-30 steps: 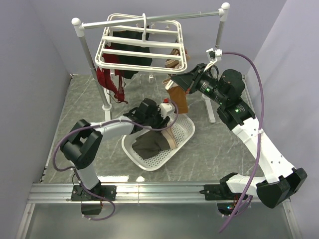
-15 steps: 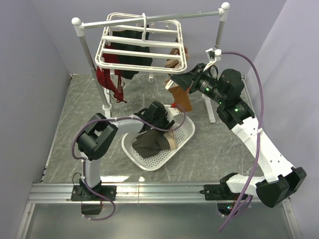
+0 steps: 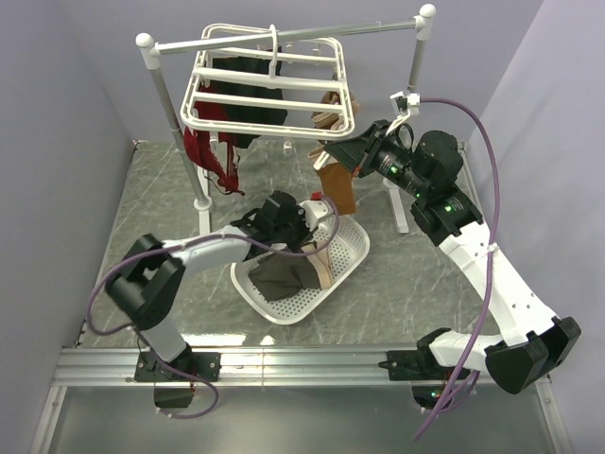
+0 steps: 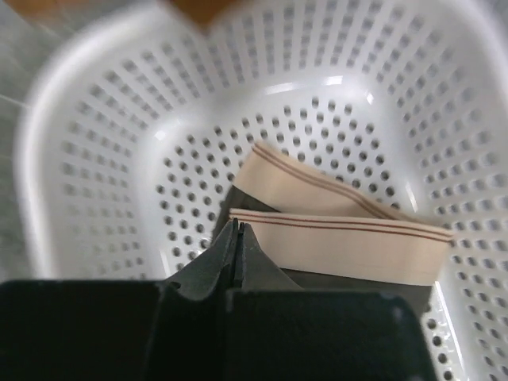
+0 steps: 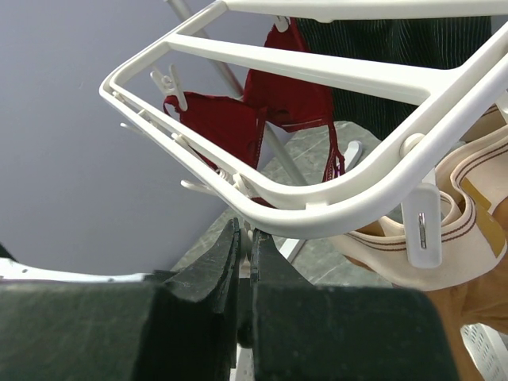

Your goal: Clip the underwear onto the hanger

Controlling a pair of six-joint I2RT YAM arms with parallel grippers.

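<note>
The underwear (image 3: 284, 279), dark fabric with a pale beige waistband (image 4: 341, 246), lies in the white perforated basket (image 3: 284, 317). My left gripper (image 3: 302, 246) reaches down into that basket. Its jaws (image 4: 236, 226) are shut at the left end of the waistband, just over the underwear. The hanger (image 3: 269, 99), a white frame with crossbars, hangs from the rail at the back. My right gripper (image 3: 328, 148) is at the hanger's near right corner. In the right wrist view it (image 5: 246, 225) sits just under the hanger's rim (image 5: 357, 202), shut on a small white clip (image 5: 245, 252).
A red lacy garment (image 3: 213, 156), a dark garment (image 3: 246, 104) and a beige-banded piece (image 5: 444, 230) hang from the hanger. An orange-brown garment (image 3: 338, 189) hangs below the right gripper, above the basket's far end. The grey rail (image 3: 284, 36) rests on white posts; walls close both sides.
My left gripper has gone from open to shut inside the basket, and its elbow has swung out to the left. The right arm and the hanger have not moved.
</note>
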